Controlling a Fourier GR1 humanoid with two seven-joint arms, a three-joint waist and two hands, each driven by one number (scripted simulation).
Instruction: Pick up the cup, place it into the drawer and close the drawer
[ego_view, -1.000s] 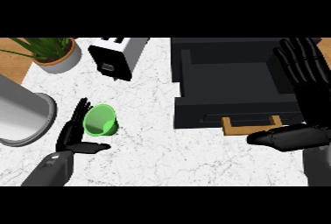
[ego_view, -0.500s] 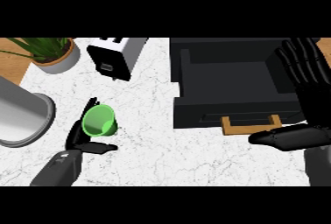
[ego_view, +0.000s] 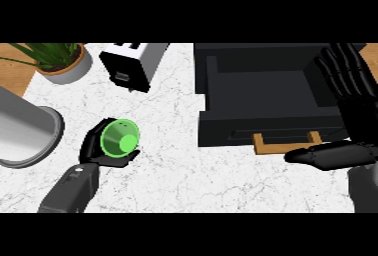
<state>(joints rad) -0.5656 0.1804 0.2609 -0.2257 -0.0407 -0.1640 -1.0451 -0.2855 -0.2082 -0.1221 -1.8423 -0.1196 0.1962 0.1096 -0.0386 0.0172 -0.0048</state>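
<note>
The green cup (ego_view: 120, 140) is at the left of the marble counter, tipped so that its mouth faces up toward me. My left hand (ego_view: 98, 151) is curled round it from below and behind, with fingers along its left side and the thumb at its lower right. The black drawer (ego_view: 262, 95) stands open at the upper right, with its wooden handle (ego_view: 288, 142) at the front. My right hand (ego_view: 347, 90) rests open at the right edge, fingers up over the drawer's right wall, thumb (ego_view: 325, 155) pointing left below the handle.
A large grey pot (ego_view: 22, 132) stands at the far left, close to the cup. A toaster (ego_view: 133, 62) sits at the top centre and a potted plant (ego_view: 63, 62) at the top left. Bare marble (ego_view: 214, 185) lies between the arms.
My left hand has closed round the cup and tipped it, so its mouth now faces up. The hand and cup have shifted slightly right. The right hand has stayed put.
</note>
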